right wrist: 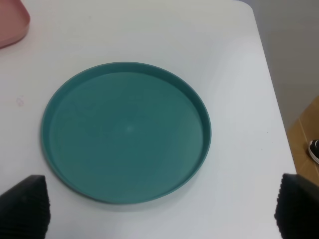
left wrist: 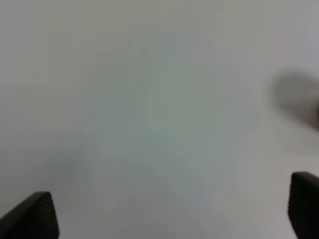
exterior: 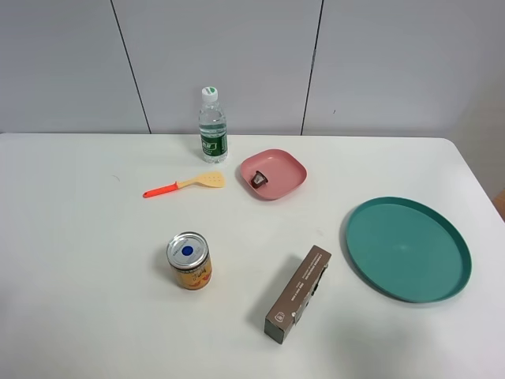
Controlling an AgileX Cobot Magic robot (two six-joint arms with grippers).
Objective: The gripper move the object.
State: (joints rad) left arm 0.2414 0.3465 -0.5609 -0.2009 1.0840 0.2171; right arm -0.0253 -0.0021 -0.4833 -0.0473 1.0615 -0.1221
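The object, a tiny dark grey-brown cup (exterior: 258, 181), sits inside a pink square plate (exterior: 292, 170) at the back middle of the white table. Neither arm shows in the exterior high view. In the left wrist view my left gripper (left wrist: 167, 214) is open and empty, its black fingertips (left wrist: 30, 219) wide apart over bare, blurred white table. In the right wrist view my right gripper (right wrist: 162, 209) is open and empty, its fingertips (right wrist: 25, 206) wide apart above an empty teal round plate (right wrist: 124, 129). A corner of the pink plate (right wrist: 12, 25) shows there too.
The teal plate (exterior: 406, 249) lies at the right. A water bottle (exterior: 212, 126) stands behind an orange-handled yellow spatula (exterior: 185, 185). An orange-labelled can (exterior: 189, 260) and a brown box (exterior: 298, 294) sit at the front. The table's right edge (right wrist: 271, 89) is near.
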